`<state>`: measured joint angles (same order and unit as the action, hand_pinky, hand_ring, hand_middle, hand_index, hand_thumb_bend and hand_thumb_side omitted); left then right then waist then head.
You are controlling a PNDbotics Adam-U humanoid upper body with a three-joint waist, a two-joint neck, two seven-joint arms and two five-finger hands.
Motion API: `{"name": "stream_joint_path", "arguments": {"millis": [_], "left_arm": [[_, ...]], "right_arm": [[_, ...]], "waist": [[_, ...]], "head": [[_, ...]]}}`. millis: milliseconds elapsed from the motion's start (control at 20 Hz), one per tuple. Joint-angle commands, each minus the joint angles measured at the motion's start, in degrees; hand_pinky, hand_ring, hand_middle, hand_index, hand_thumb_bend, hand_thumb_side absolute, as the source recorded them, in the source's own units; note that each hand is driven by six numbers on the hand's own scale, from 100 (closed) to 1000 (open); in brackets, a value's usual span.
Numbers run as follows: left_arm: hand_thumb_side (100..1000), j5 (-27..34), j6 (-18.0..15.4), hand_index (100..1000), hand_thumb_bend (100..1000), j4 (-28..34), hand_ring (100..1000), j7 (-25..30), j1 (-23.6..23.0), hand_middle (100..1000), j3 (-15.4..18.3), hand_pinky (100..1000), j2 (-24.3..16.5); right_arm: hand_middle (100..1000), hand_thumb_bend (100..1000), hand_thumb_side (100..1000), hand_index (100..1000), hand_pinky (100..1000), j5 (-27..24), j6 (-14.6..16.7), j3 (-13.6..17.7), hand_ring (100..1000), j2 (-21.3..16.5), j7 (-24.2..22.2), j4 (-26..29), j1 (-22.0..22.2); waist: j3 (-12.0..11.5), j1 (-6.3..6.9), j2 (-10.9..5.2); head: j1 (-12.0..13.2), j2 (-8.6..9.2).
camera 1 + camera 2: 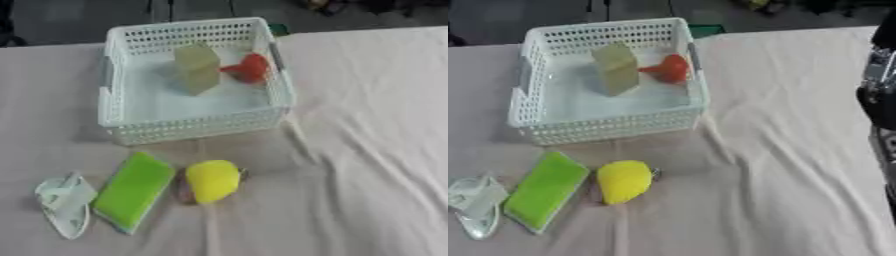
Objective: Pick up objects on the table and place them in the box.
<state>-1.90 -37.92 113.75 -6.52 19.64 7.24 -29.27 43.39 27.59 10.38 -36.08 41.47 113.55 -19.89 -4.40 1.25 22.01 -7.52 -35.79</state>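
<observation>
A white mesh basket (188,127) stands at the back left of the table. Inside it are a pale yellow-green block (198,67) and a red object (250,67). In front of the basket, a yellow lemon-shaped object (212,180) lies on the cloth. A flat green pack (134,190) is to its left. A white plastic piece (64,202) lies further left. A black and silver part of my right arm (881,100) shows at the right edge of the right eye view, far from all objects. Its hand is cut off by that edge. My left hand is out of sight.
A wrinkled white cloth (367,150) covers the table, with folds running down its right half. A dark floor lies beyond the table's far edge. A small green thing (278,29) sits just behind the basket's back right corner.
</observation>
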Motion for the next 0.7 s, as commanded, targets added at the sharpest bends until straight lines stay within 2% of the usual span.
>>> {"name": "stream_joint_path", "arguments": {"millis": [50, 100, 150, 200, 250, 300, 350, 700], "left_arm": [[893, -3.3, 1.8, 1000, 100, 0.8, 1000, -0.5, 0.1, 958, 0.0, 1000, -2.7], [893, -4.2, 2.1, 1000, 100, 0.8, 1000, -0.6, 0.0, 958, -0.1, 1000, -2.9], [893, -5.0, 2.3, 1000, 100, 0.8, 999, -0.7, -0.1, 958, -0.2, 1000, -3.1], [893, -6.0, 2.6, 1000, 100, 0.8, 999, -0.7, -0.3, 958, -0.2, 1000, -3.3], [893, -6.9, 2.8, 1000, 100, 0.8, 999, -0.7, -0.5, 958, -0.2, 1000, -3.5], [893, -8.1, 3.0, 1000, 100, 0.8, 999, -0.6, -0.8, 958, -0.2, 1000, -3.6], [898, -9.1, 3.2, 1000, 100, 0.8, 1000, -0.5, -0.9, 958, -0.2, 1000, -3.6], [908, -13.3, 4.2, 1000, 100, 0.8, 997, -0.5, -1.0, 956, -1.3, 1000, -3.3]], "right_arm": [[779, 153, 1000, 913, 787, -1.8, 0.8, -0.7, 807, -4.0, -1.6, 1.0, -0.6], [779, 153, 1000, 913, 787, -2.3, 0.2, -1.1, 807, -4.5, -3.0, 1.0, -0.6], [785, 215, 1000, 919, 789, -2.7, -0.2, -1.4, 808, -5.1, -4.5, 1.0, -0.6], [785, 215, 1000, 919, 789, -3.0, -0.6, -1.7, 808, -5.6, -6.2, 1.0, -0.6], [795, 278, 1000, 931, 794, -3.3, -1.0, -2.1, 811, -6.3, -7.7, 1.0, -0.6], [795, 278, 1000, 931, 794, -3.3, -1.5, -2.5, 811, -7.0, -9.5, 1.0, -0.6], [799, 340, 1000, 938, 798, -3.4, -1.8, -3.0, 814, -7.8, -11.1, 1.0, -0.8], [811, 415, 1000, 946, 814, -4.4, -3.2, -7.4, 826, -13.0, -20.8, 1.0, -3.3]], "waist": [[-0.3, 0.13, -1.75], [-0.5, 0.21, -1.97], [-0.7, 0.27, -2.16], [-0.8, 0.32, -2.33], [-1.0, 0.35, -2.48], [-1.1, 0.36, -2.61], [-1.2, 0.34, -2.72], [-1.3, -0.06, -3.24]], "head": [[1.5, -2.57], [1.7, -2.95], [1.9, -3.22], [2.1, -3.44], [2.2, -3.56], [2.3, -3.65], [2.3, -3.71], [2.1, -3.73]]}}
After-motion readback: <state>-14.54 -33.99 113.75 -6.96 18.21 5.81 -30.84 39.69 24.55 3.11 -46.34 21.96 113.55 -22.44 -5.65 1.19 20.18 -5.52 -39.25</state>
